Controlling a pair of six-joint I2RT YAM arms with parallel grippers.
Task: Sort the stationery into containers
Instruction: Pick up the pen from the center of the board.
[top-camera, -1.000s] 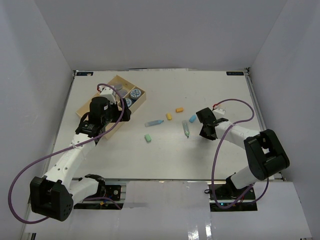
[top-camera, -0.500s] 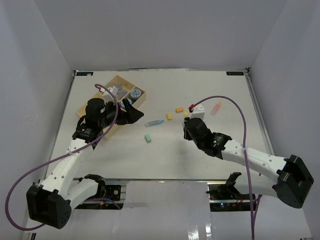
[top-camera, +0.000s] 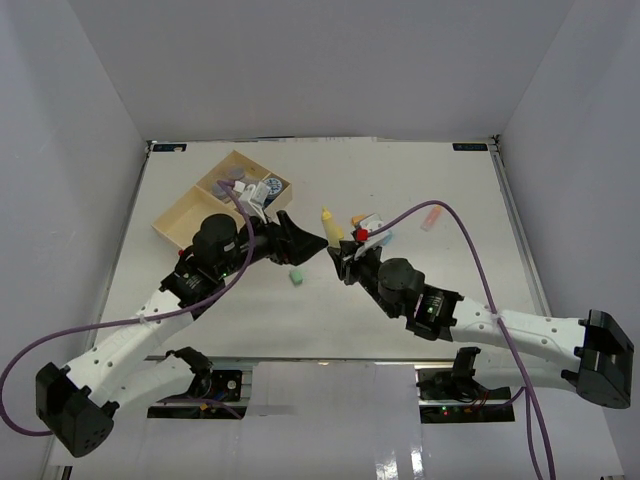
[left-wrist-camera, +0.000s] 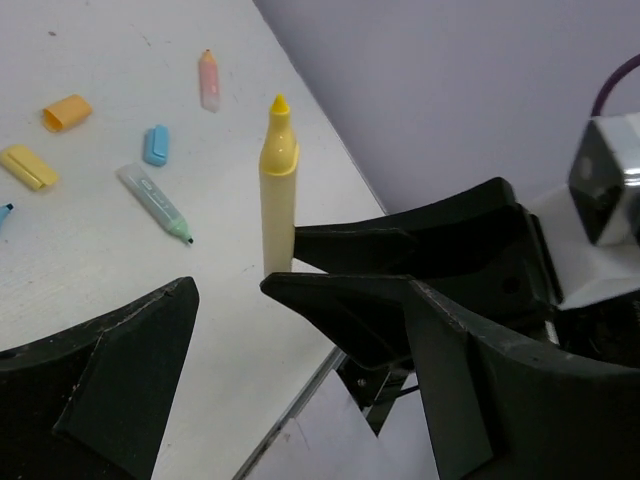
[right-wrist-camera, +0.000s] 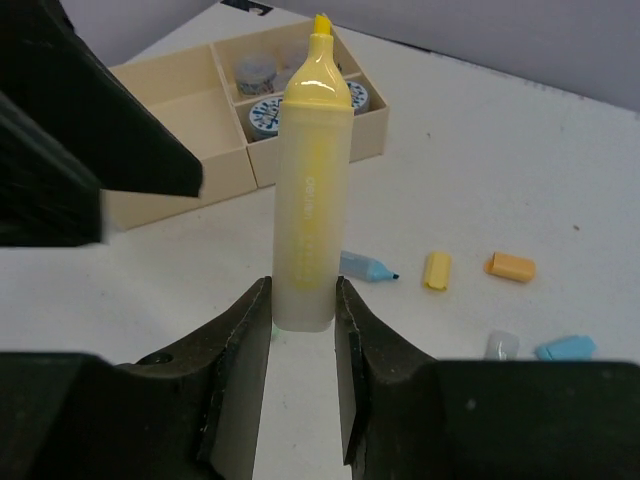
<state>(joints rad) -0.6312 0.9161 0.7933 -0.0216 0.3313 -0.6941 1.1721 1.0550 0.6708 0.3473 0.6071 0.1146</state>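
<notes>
My right gripper (right-wrist-camera: 303, 300) is shut on a yellow highlighter (right-wrist-camera: 312, 180) and holds it upright above the table; in the top view the highlighter (top-camera: 327, 223) stands at mid-table with the right gripper (top-camera: 340, 252) below it. My left gripper (top-camera: 308, 243) is open and empty, its fingers (left-wrist-camera: 130, 370) just left of the highlighter (left-wrist-camera: 278, 180), apart from it. The pale-wood tray (top-camera: 182, 216) lies at the back left with grey and blue-patterned rolls (right-wrist-camera: 270, 115) in its small compartments.
Loose on the table are a green cap (top-camera: 296, 276), an orange cap (right-wrist-camera: 510, 266), a yellow cap (right-wrist-camera: 437, 270), a blue cap (left-wrist-camera: 155, 145), a blue highlighter (right-wrist-camera: 365, 268), a pale teal highlighter (left-wrist-camera: 155, 203) and a pink highlighter (top-camera: 431, 216). White walls surround the table.
My right arm has swung from the right side to mid-table, now holding the yellow highlighter upright. My left arm has moved from the tray to the centre, up to the right gripper.
</notes>
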